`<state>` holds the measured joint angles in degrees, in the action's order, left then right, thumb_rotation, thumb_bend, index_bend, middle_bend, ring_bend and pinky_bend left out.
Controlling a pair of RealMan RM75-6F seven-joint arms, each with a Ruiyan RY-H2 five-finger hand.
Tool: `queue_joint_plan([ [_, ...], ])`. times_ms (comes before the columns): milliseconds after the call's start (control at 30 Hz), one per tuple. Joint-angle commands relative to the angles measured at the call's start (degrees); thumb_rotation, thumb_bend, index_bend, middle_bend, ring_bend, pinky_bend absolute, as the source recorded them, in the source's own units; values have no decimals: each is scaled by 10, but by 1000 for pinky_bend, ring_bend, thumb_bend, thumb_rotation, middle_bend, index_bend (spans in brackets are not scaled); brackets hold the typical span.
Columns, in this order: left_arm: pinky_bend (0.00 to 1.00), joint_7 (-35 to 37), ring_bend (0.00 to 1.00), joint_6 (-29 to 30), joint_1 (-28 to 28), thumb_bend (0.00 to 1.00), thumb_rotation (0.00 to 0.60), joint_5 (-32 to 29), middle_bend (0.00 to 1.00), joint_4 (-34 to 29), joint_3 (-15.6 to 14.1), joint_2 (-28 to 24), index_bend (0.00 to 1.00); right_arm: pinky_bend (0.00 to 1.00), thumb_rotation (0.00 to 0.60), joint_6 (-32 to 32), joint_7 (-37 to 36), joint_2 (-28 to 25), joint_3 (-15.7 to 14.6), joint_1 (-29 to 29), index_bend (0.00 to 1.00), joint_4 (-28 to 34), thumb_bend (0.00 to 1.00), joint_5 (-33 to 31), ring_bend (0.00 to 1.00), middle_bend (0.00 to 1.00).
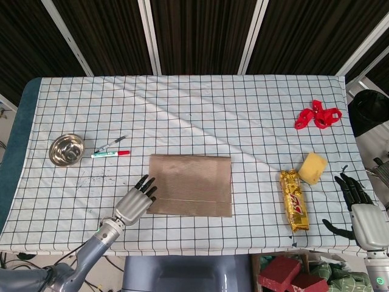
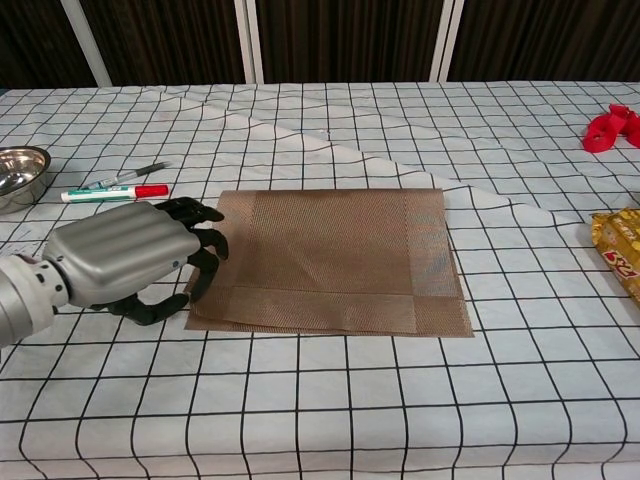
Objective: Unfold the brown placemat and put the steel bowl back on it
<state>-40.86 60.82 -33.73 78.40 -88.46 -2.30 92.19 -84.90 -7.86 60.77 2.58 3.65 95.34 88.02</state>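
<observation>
Brown woven fibre, finely ribbed, forms the rectangular placemat (image 1: pixel 189 185), which we see lying folded flat at lower centre of the head view, a paler seam running along its near edge. It rests on a table (image 1: pixel 200 109) covered in white cloth ruled with a black grid and creased diagonally. At the mat's left edge sits the left hand (image 2: pixel 130 257), a smooth grey metallic shell with dark, curled fingers (image 2: pixel 200 270); we see their tips touching the mat's left border, but we cannot tell whether they actually pinch it. The round steel bowl (image 1: pixel 66 149), polished and shallow, stands at the left of the head view, well apart from the mat. Just beside it lie two slim markers (image 1: pixel 110 150), one with a red cap. At the right edge of the head view the right hand (image 1: pixel 358 208) hangs over the table with its dark fingers spread, holding nothing. Near it we note a glossy yellow snack packet (image 1: pixel 293 200), a rounded yellow sponge (image 1: pixel 312 168), and, further up, a looped red plastic chain (image 1: pixel 317 115).
</observation>
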Motion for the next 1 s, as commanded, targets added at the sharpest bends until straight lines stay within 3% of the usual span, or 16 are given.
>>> queue_joint_plan([
  [33, 50, 5, 17, 21, 17, 469, 600, 11, 226, -31, -16, -34, 557, 175, 600, 0, 0, 0, 0, 0, 0, 0, 128, 0, 0, 0],
  [500, 50, 42, 17, 75, 81, 468, 600, 100, 224, -115, -119, -145, 557, 175, 600, -2, 0, 0, 1, -1, 0, 1, 128, -2, 0, 0],
  [633, 50, 55, 17, 92, 94, 467, 600, 125, 225, -133, -133, -166, 557, 175, 600, 0, 1, 0, 1, 0, 0, 1, 129, -2, 0, 0],
  [767, 50, 72, 18, 108, 95, 467, 600, 131, 228, -151, -114, -178, 557, 175, 600, -1, 1, 0, 1, -1, 0, 1, 129, -2, 0, 0],
  [1000, 50, 131, 19, 124, 79, 465, 600, 51, 236, -197, -6, -172, 558, 175, 600, -1, -1, 0, 1, -1, 0, 1, 128, -2, 0, 0],
])
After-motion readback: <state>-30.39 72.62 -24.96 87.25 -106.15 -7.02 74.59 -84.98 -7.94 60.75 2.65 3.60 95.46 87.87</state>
